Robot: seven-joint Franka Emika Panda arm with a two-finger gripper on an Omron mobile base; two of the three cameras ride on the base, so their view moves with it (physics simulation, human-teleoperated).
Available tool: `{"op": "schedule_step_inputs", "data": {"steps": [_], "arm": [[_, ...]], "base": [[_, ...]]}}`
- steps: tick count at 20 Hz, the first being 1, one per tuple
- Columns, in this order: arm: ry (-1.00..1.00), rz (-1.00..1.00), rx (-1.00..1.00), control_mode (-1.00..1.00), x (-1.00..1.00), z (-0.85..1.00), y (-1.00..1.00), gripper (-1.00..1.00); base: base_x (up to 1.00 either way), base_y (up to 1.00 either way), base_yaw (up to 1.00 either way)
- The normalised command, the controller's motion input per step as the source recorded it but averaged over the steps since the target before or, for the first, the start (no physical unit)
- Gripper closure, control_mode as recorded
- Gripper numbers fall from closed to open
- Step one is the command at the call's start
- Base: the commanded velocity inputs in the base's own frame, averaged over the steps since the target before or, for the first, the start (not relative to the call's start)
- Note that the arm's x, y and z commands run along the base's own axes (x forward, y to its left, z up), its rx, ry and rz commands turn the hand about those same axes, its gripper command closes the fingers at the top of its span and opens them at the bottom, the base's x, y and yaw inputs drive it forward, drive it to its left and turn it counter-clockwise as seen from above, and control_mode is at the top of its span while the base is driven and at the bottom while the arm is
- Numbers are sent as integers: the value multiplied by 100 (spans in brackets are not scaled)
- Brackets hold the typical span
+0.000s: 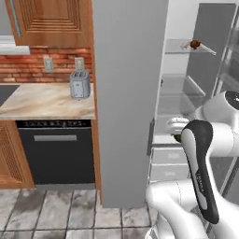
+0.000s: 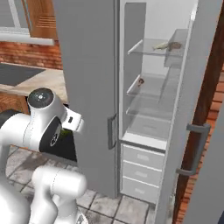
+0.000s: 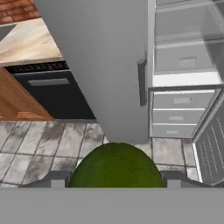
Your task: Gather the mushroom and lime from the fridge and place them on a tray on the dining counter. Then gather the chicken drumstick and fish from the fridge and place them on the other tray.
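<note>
While my fingers (image 3: 113, 183) pinch the lime (image 3: 114, 166) from both sides, level with the fridge (image 3: 131, 70) drawers, hold grip steady; carry slow, wrist level, clear of open door. Drumstick (image 1: 194, 45) sits on top shelf. Trays, table not in sight
</note>
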Motion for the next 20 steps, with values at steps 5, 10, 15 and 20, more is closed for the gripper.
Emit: {"op": "schedule_step_inputs", "data": {"steps": [5,10,15,20], "arm": [[0,0,0,100,0,0,0,100],[0,0,0,100,0,0,0,100],[0,0,0,100,0,0,0,100],[0,0,0,100,0,0,0,100]], "base": [[-10,47,90],[-4,17,94],[0,11,90],[15,14,80]]}}
